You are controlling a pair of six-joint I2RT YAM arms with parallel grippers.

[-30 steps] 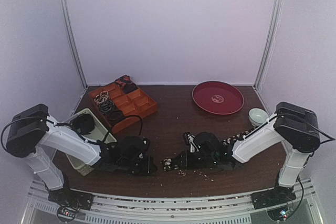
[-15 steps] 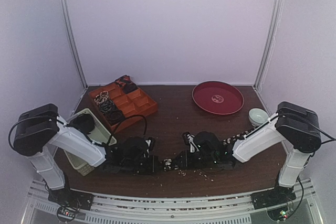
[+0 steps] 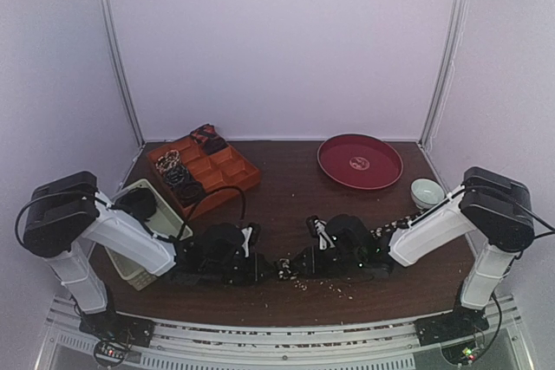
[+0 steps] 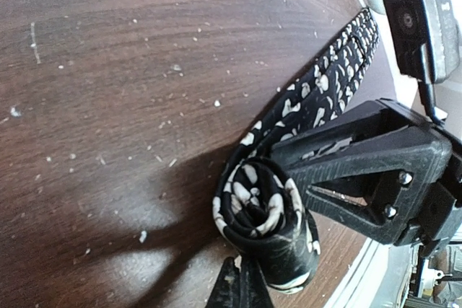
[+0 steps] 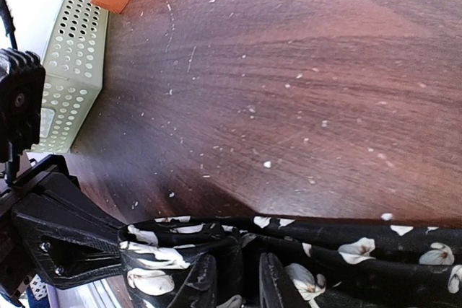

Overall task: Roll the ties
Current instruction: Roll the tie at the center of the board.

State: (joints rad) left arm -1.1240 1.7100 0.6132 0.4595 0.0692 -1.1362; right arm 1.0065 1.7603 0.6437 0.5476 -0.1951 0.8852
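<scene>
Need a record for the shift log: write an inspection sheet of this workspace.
Surface: dark wood table, scattered white specks.
Job's things: patterned tie partly coiled, tail lying flat; rolled ties in orange tray.
Clutter: red plate, bowl, perforated basket.
Grippers: left tool shut at the coil; right tool jaws slightly apart at the tie, grip unclear.
Cables: black cable looping up beside the left arm's wrist.
Surroundings: plain white walls.
</scene>
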